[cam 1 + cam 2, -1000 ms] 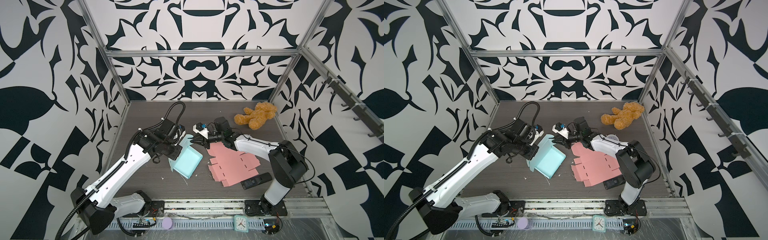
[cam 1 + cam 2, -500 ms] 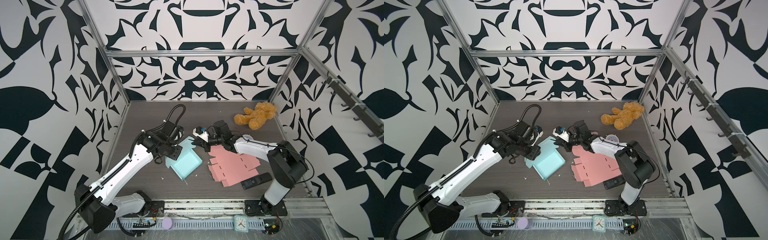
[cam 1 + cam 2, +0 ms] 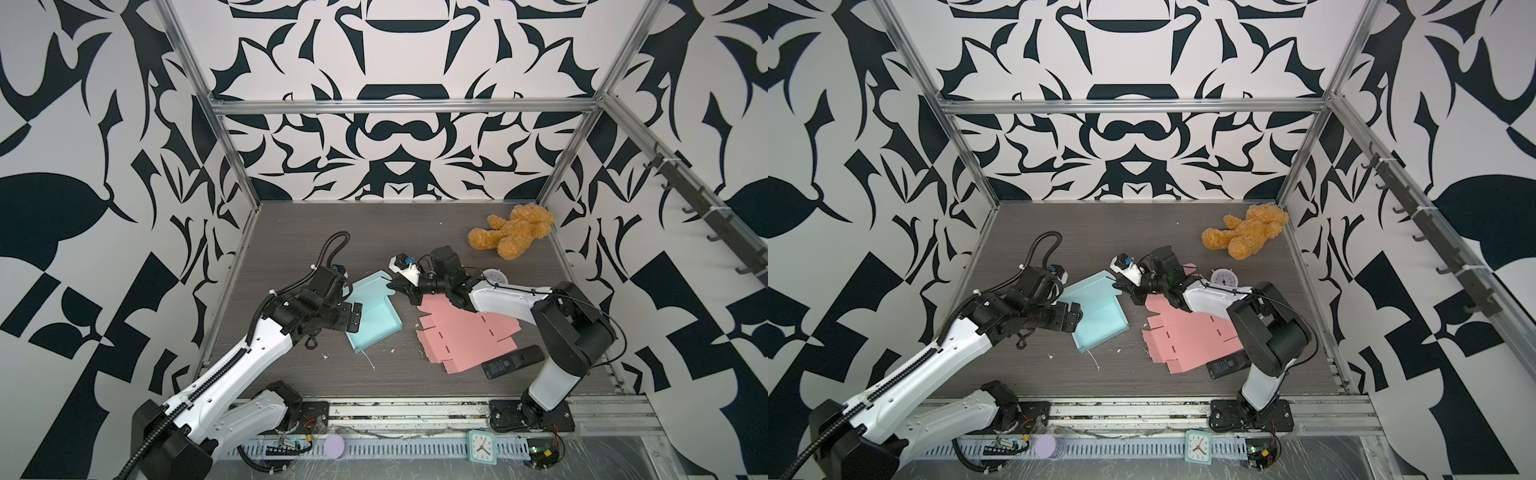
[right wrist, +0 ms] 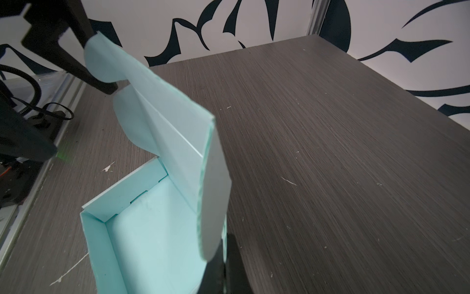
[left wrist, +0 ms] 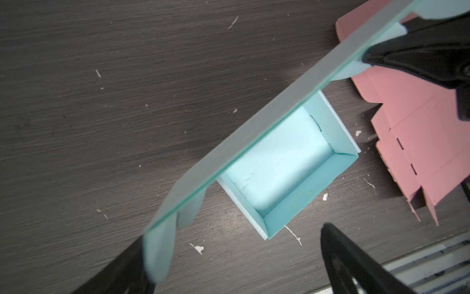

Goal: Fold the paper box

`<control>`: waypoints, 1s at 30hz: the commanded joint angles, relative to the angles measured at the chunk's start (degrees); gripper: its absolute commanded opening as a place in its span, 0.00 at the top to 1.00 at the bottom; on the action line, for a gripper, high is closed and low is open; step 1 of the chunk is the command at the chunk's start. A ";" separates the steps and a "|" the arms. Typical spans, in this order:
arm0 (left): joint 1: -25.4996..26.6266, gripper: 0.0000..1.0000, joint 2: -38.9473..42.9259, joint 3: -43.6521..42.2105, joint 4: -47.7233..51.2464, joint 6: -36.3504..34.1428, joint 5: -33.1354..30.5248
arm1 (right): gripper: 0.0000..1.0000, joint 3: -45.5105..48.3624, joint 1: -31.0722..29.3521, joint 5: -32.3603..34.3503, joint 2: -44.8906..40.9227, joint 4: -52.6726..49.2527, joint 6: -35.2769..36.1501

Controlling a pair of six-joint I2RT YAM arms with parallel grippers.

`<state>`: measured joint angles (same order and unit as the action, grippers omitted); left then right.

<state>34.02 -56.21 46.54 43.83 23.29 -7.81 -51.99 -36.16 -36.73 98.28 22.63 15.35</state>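
Teal paper box (image 3: 376, 322): the raised lid (image 3: 368, 286) should be lowered slowly, both ears guided inside the walls
Nearest, the left gripper (image 3: 356, 318) is spread wide beside the box, left of centre on the table (image 3: 291, 232), its arm stretched forward; beyond, one lid ear is pinched by the right gripper (image 3: 394, 286), forearm laid low across the middle

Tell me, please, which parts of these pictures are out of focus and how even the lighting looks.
Left wrist view: the raised lid close to the lens is soft-edged and the left gripper is a dark blur, while the box tray and table grain are crisp. Right wrist view: the lid's nearest flap is blurred. Both top views: sharp, evenly lit.
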 commanded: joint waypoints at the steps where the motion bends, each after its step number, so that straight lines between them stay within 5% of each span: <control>1: -1.74 0.09 2.10 -2.56 -5.31 4.62 0.07 | 0.97 -0.24 -0.27 0.83 -2.12 3.20 -2.24; 5: -3.80 0.14 1.35 -4.47 -8.79 4.84 1.07 | 0.97 -1.05 -0.23 1.06 -1.58 2.28 -2.93; 14: -5.32 0.48 -1.24 -5.50 -10.81 4.33 1.64 | 0.97 -1.76 -0.38 3.53 -1.69 0.85 -3.15; 24: -5.28 0.72 -1.01 -7.26 -10.97 5.09 1.65 | 0.97 -2.07 -0.47 4.83 -1.66 0.26 -3.47; 30: -5.31 0.82 -1.41 -6.60 -10.54 4.91 1.31 | 0.86 -1.71 -0.82 5.57 -2.80 -0.18 -3.07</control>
<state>28.88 -57.36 39.68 33.17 27.70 -6.39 -52.01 -36.47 -31.70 98.28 22.35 12.27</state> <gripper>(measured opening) 0.184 0.129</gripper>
